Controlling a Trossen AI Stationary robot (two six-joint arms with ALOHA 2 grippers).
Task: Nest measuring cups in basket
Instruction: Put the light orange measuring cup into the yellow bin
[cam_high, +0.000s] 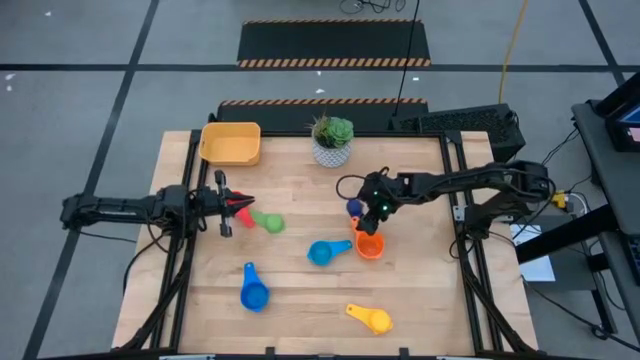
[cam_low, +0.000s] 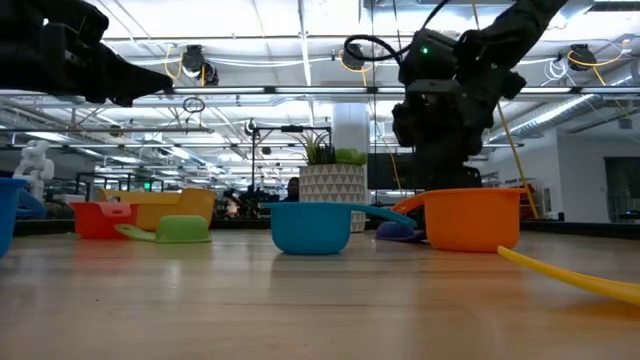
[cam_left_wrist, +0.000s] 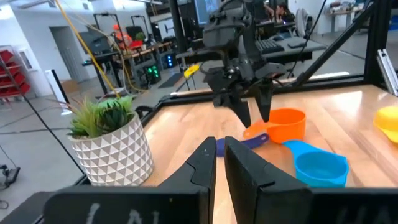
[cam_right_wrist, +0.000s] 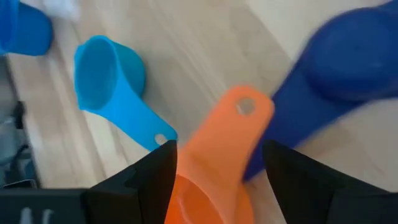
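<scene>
My right gripper (cam_high: 372, 218) hangs open, pointing down over the orange cup (cam_high: 369, 246). Its fingers stand on either side of the cup's handle (cam_right_wrist: 231, 134) without clearly touching it. That handle lies across the dark blue cup's (cam_right_wrist: 354, 56) handle. My left gripper (cam_high: 232, 205) is shut and raised above the table by the red cup (cam_high: 244, 210) and green cup (cam_high: 268, 222), which both rest on the wood. The light blue cup (cam_high: 322, 252), a blue cup (cam_high: 254, 293) and the yellow cup (cam_high: 370, 318) lie apart. The yellow-orange basket (cam_high: 231, 143) stands at the far left.
A white pot with a green plant (cam_high: 332, 140) stands at the far edge, between the basket and the right arm. Dark frame rails run along the table's left and right sides. Bare wood lies between the cups at the table's middle and near edge.
</scene>
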